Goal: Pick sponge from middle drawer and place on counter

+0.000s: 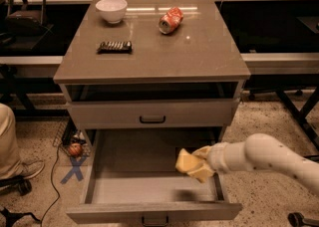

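Sponge (189, 165) sits clamped in gripper (205, 163), lifted over right side of open middle drawer (124, 191), well below counter (199, 56); judged light, soft, crumpling under squeeze, so a mid-body hold suits best.

Sponge (192, 165) pinched in claw (203, 164) at end of white arm (264, 159), which reaches in from R side. Hangs over R part of open middle drawer (132, 169), clear of grey drawer floor, w/ dark shadow beneath near front wall. Claw partly hidden behind sponge. Upper drawer (114, 115) shut, black handle at centre. On tabletop (199, 59): white bowl (111, 9) back L, crushed red can (171, 20) on its side at back centre, dark flat packet (115, 47) L of centre, all well apart. Blue X (75, 169) on speckled floor L of cabinet. Trouser leg (7, 141) at far L edge.
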